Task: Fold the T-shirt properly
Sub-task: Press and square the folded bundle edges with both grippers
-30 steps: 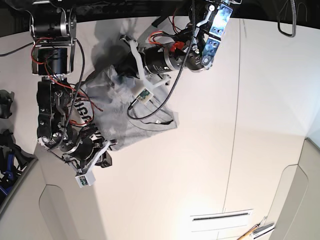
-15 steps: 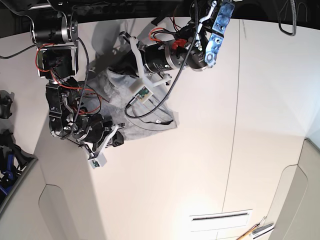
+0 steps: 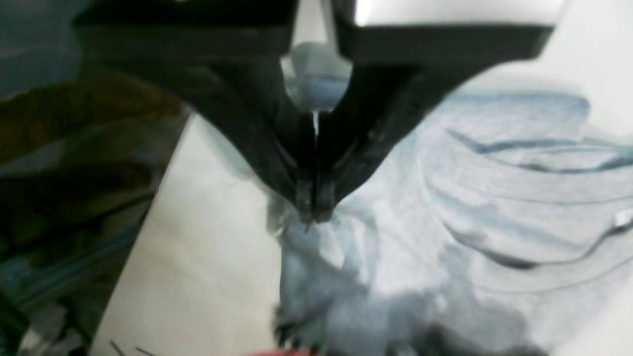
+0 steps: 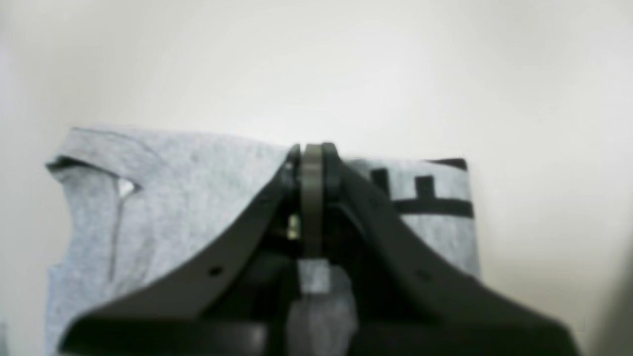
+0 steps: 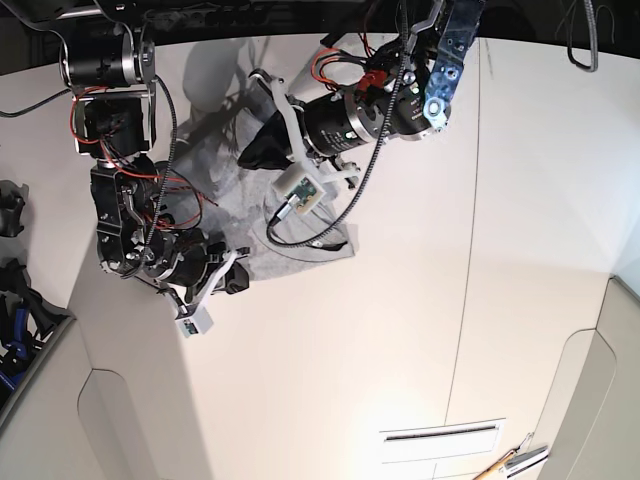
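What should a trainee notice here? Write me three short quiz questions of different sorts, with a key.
1. True or false: the left gripper is wide open.
2. What is printed on the T-shirt? A: red stripes. B: black block letters. C: a blue star.
3. Fill in: the right gripper is ____ (open or shut).

Key: 1 false, it is pinched shut on the cloth. 2 B. 3 shut.

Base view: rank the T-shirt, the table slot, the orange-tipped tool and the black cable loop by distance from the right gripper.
From the right gripper:
1. T-shirt, at its tips.
2. table slot, lower right.
3. black cable loop, top right corner.
4. orange-tipped tool, bottom right corner.
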